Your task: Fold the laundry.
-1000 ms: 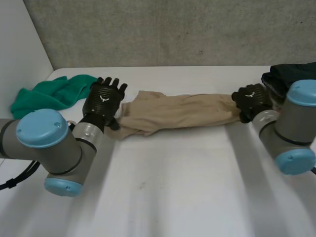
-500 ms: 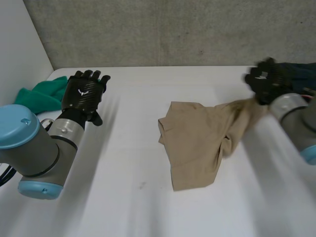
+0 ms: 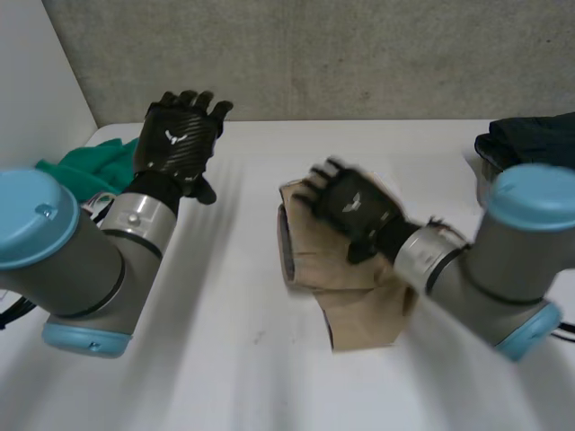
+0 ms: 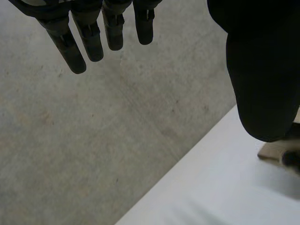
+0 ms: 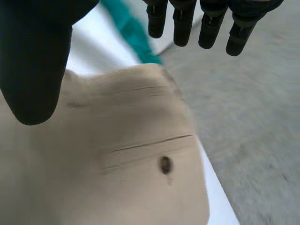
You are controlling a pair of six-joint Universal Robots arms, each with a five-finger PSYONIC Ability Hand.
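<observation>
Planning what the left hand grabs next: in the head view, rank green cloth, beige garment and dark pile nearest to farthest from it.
1. Crumpled green cloth, beside the left hand, at the left of the white table.
2. Beige fabric garment, mid-table.
3. Dark clothing pile, far right edge.

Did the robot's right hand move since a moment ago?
Yes. The right hand moved away from the dark clothes pile, toward the robot's left, and is now over the beige cloth.

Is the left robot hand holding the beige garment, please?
No, the left robot hand is open with straight fingers, well apart from the beige garment.
</observation>
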